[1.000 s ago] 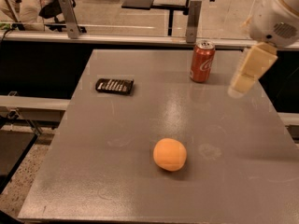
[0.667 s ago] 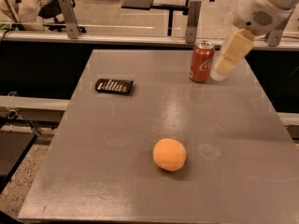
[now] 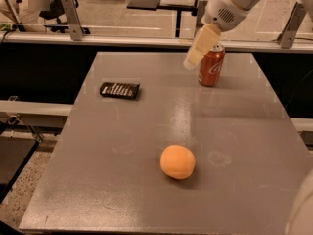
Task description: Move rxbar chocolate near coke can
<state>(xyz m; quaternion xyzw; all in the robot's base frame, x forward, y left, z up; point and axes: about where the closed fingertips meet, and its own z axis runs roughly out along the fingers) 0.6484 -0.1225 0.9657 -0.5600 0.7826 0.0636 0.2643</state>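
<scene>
The rxbar chocolate (image 3: 120, 90) lies untouched well left of the coke can (image 3: 212, 66), the move not yet begun, while the gripper (image 3: 191, 61) hovers just left of the can, carrying nothing, how far open impossible to tell.

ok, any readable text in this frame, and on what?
coke can: white script logo, too blurred to quote.
rxbar chocolate: rows of white lettering, too small to read.
gripper, up beside the can's top: no text visible.
</scene>
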